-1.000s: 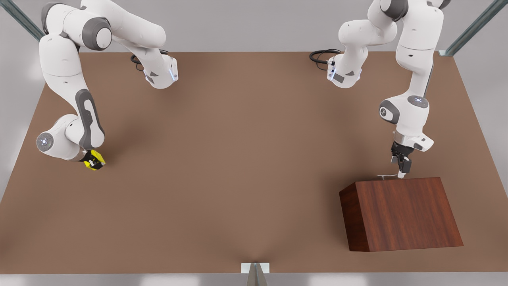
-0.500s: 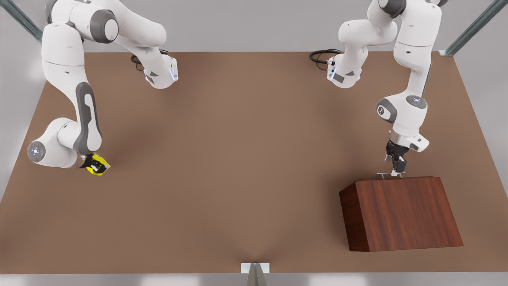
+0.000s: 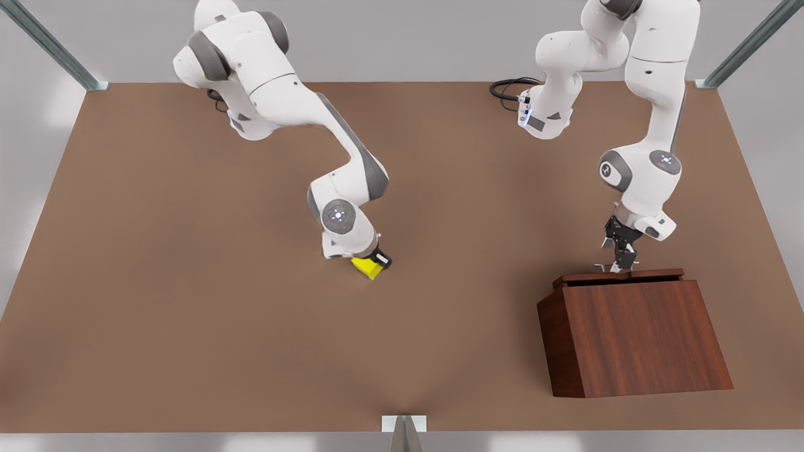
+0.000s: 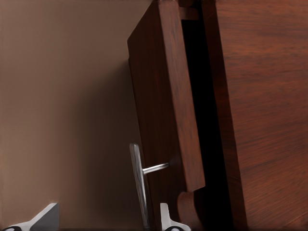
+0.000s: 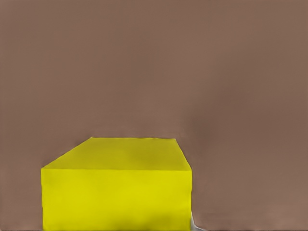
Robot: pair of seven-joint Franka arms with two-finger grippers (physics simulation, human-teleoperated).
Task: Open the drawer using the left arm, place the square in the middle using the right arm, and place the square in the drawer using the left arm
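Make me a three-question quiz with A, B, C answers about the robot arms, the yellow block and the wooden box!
1. Where is the square?
A. near the table's middle
B. on top of the cabinet
C. inside the drawer

2. What colour is the drawer's handle?
A. gold
B. silver
C. black

3. How is the drawer?
A. fully shut
B. pulled out a little
C. lying on the table

Answers:
1. A, the front view shows it at the right gripper, far from the cabinet.
2. B, the left wrist view shows a shiny silver bar.
3. B, a dark gap shows behind its front, with the left gripper at the handle.
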